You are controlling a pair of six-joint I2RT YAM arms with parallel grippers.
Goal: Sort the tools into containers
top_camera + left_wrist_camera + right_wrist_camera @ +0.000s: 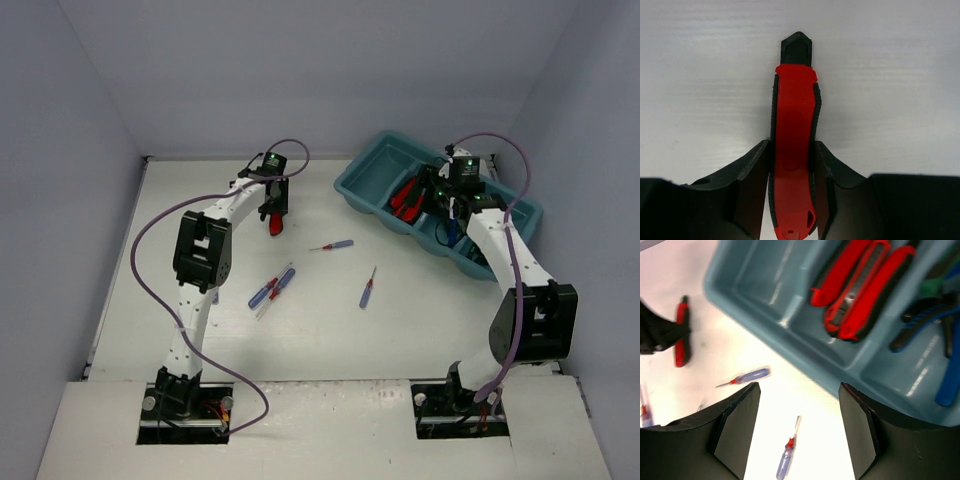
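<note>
White tabletop (320, 335), pale grey walls (300, 70) round it. Left gripper (792, 160) clamped on red utility knife (792, 100), one pad each side of handle, nearer butt end than nose. Lifted or resting: can't tell. Sits far-left-centre of table, well apart from teal tray (362, 183).

Prob. light, stiff, hard plastic shell w/ black rubbery side strips. Best pinched across those strips, as now, not on glossy red top, likely slippery. No blade showing at black nose, so low cut risk. Looks slim & long: red body, black nose & edging.

Right gripper (799, 415) over tray, jaws apart, nothing btwn. More red knives (860, 295) in second compartment, pliers (925, 322) in next. Thin screwdrivers (368, 290) loose on table btwn arms.
</note>
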